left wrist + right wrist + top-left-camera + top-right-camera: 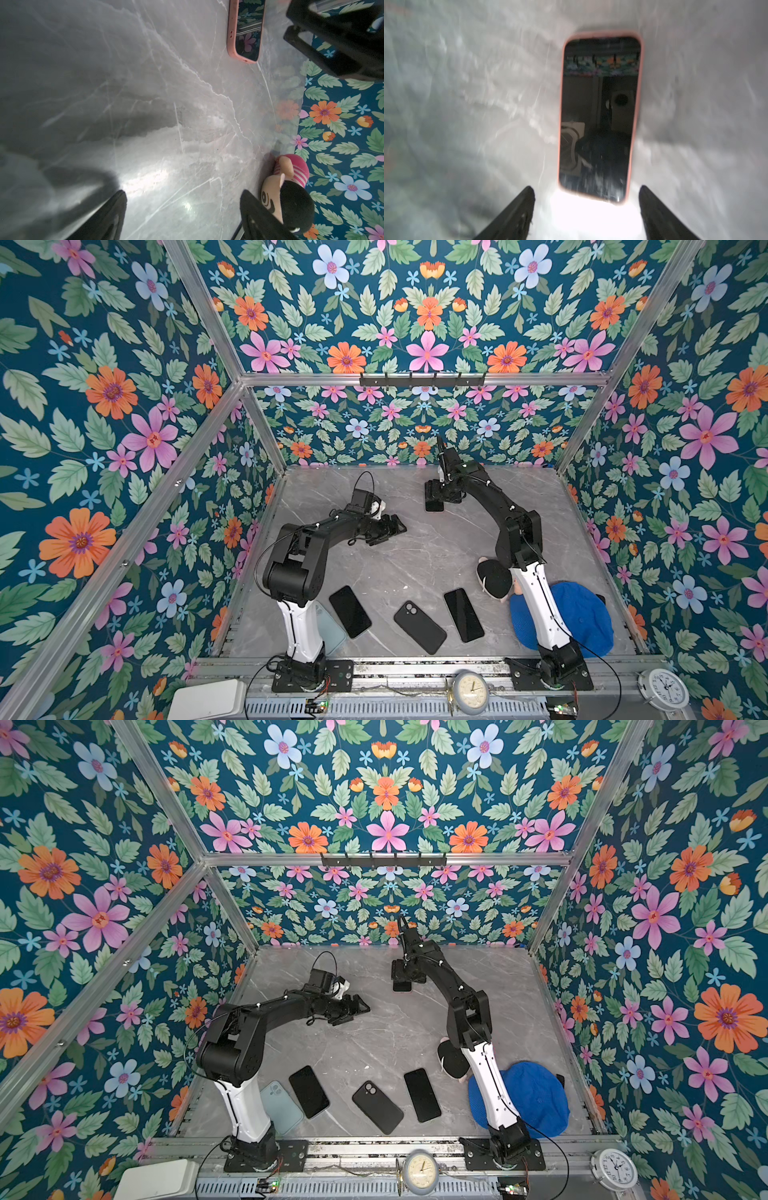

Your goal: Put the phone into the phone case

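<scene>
Right wrist view, blurred: the right gripper [586, 188] is open, its two black fingers [517, 214] spread wider than the phone [598, 118] and touching nothing. The phone lies flat on the marble table [467, 104], screen up. Its near end sits between the fingertips and the rest runs straight ahead of them. A pink case [602, 34] rims it on every side that shows, so the phone sits in the case.

In both top views the cased phone [434, 506] [401, 986] shows as a dark patch just under that gripper, at the far part of the table.

The left gripper [184, 192] is open too, with only bare table between its fingers. It hangs low over the middle of the table, well apart from the right gripper. The cased phone lies well ahead of it. A doll [291, 199] shows past one of its fingers, clear of it.

Behind both grippers, near the arm bases, lie two black phones [350, 611] [463, 615] with a black case [419, 627] between them. A pale blue case [334, 632] is partly hidden by the left arm, and a blue cap [582, 614] lies by the right arm.
</scene>
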You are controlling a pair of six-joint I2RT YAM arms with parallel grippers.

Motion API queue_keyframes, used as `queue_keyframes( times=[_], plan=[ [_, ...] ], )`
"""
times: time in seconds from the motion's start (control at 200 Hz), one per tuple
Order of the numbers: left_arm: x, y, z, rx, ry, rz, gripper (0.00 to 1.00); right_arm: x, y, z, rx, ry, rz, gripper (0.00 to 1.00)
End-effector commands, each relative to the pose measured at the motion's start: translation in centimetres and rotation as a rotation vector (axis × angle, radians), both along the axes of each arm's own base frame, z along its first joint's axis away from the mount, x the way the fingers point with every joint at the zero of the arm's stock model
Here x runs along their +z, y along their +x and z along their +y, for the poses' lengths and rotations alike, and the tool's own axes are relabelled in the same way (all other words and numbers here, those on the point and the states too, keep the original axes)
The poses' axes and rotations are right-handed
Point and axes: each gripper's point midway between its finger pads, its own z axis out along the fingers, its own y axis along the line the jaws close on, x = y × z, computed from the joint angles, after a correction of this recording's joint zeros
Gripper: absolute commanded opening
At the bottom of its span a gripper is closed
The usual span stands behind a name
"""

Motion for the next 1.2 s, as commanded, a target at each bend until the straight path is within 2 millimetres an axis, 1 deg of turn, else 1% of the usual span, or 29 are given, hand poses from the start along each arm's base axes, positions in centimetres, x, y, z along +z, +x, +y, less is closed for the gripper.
queue_keyframes(
  times=[0.0, 0.065, 0.075, 0.105, 0.18, 0.28, 0.35, 0.365, 0.375, 0.39, 0.49, 0.59, 0.66, 0.745, 0.8, 0.88, 1.06, 1.195],
  plan=[
    [0.2, -1.7, -0.1, -0.016, 0.017, 0.009, 0.86, 1.8, -3.6, -0.6, 0.034, -0.052, -0.020, 0.79],
    [0.2, -2.8, -0.3, -0.020, 0.019, 0.012, 0.86, 2.5, -6.6, -1.1, 0.047, -0.071, -0.025, 0.79],
    [0.3, -3.0, -0.4, -0.021, 0.018, 0.011, 0.86, 2.3, -7.1, -1.3, 0.047, -0.078, -0.018, 0.79],
    [0.3, -3.6, -0.6, -0.024, 0.013, 0.013, 0.86, 2.8, -8.6, -1.6, 0.053, -0.085, -0.020, 0.79],
    [0.2, -5.0, -0.9, -0.033, 0.014, 0.012, 0.85, 2.9, -12.6, -2.6, 0.063, -0.126, -0.013, 0.79],
    [-0.2, -6.9, -1.6, -0.041, -0.002, 0.020, 0.85, 2.9, -18.0, -2.6, 0.108, -0.138, 0.004, 0.79],
    [-0.4, -8.3, -2.0, -0.052, -0.002, 0.026, 0.84, 2.2, -21.7, -2.6, 0.147, -0.162, 0.016, 0.78],
    [-0.4, -8.5, -2.0, -0.055, 0.001, 0.025, 0.84, 1.7, -22.4, -2.7, 0.153, -0.176, 0.026, 0.78],
    [-0.4, -8.8, -2.1, -0.058, 0.003, 0.026, 0.84, 2.3, -22.9, -2.6, 0.155, -0.166, 0.012, 0.78],
    [-0.4, -8.9, -2.2, -0.059, 0.004, 0.025, 0.84, 2.3, -23.6, -2.7, 0.160, -0.167, 0.012, 0.78],
    [0.3, -9.9, -3.0, -0.087, -0.014, 0.014, 0.84, 1.3, -27.7, -2.7, 0.174, -0.163, 0.039, 0.78],
    [0.5, -10.6, -3.5, -0.096, -0.029, 0.016, 0.84, 0.4, -30.9, -2.8, 0.184, -0.162, 0.055, 0.78],
    [0.3, -11.2, -4.0, -0.104, -0.043, 0.025, 0.84, -0.3, -32.6, -2.9, 0.182, -0.163, 0.072, 0.78],
    [0.3, -11.7, -4.9, -0.122, -0.072, 0.039, 0.84, -1.4, -34.4, -2.3, 0.208, -0.130, 0.104, 0.78],
    [0.5, -11.9, -5.4, -0.137, -0.075, 0.039, 0.84, -2.0, -35.4, -2.6, 0.217, -0.150, 0.121, 0.80],
    [0.3, -12.2, -5.6, -0.150, -0.067, 0.046, 0.84, -2.7, -36.3, -3.3, 0.208, -0.174, 0.143, 0.83],
    [-0.3, -12.7, -6.0, -0.166, -0.072, 0.069, 0.85, -4.4, -38.5, -4.3, 0.198, -0.164, 0.188, 0.89],
    [-0.5, -12.6, -6.4, -0.174, -0.075, 0.074, 0.85, -5.2, -38.9, -5.2, 0.188, -0.203, 0.197, 0.91]
  ],
)
